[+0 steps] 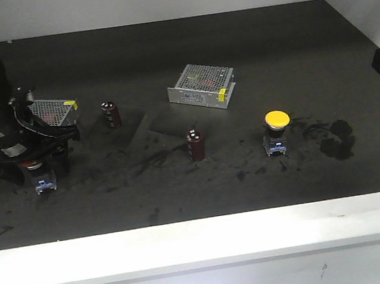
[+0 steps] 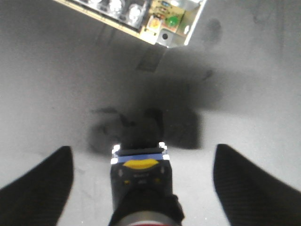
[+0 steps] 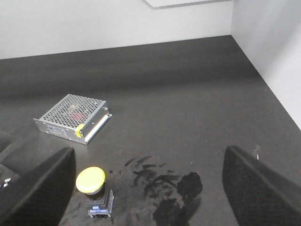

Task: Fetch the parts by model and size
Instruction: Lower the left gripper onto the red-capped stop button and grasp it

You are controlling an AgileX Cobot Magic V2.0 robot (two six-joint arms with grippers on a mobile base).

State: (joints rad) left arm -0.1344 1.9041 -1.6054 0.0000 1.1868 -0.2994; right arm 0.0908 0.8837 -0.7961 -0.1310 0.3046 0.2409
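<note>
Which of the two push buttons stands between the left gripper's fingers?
The red-capped button, with the open left gripper on either side of it; the yellow-capped button stands alone further right.

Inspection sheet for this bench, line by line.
Surface: dark tabletop, scuffed, with black smears towards the right.
Job's things: red-capped push button lies between the left tool's fingers, not touched by them; yellow-capped push button stands upright, free.
Clutter: two silver mesh boxes; two dark brown cylinders.
Grippers: left tool open, straddling the red-capped push button; right tool open, above the tabletop, holding nothing.
Cables: nothing seen.
Surroundings: white walls behind and to the right; white ledge in front.
</note>
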